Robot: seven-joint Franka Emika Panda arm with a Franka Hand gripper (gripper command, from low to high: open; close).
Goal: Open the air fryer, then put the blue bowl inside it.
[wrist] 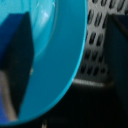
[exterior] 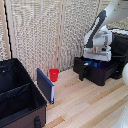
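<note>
We see the tool (exterior: 95, 61) down over the pulled-out drawer of the air fryer (exterior: 102, 70), letting go of the blue bowl (wrist: 55, 55): in the wrist view one finger (wrist: 15, 60) sits inside the rim, the perforated basket floor (wrist: 97, 42) just below. Only a blue sliver shows in the exterior view. We judge the bowl light, stiff, smooth plastic and likely slippery; a rim pinch is the sensible hold, with light squeeze. The red cup (exterior: 54, 74) stands on the counter (exterior: 85, 102).
</note>
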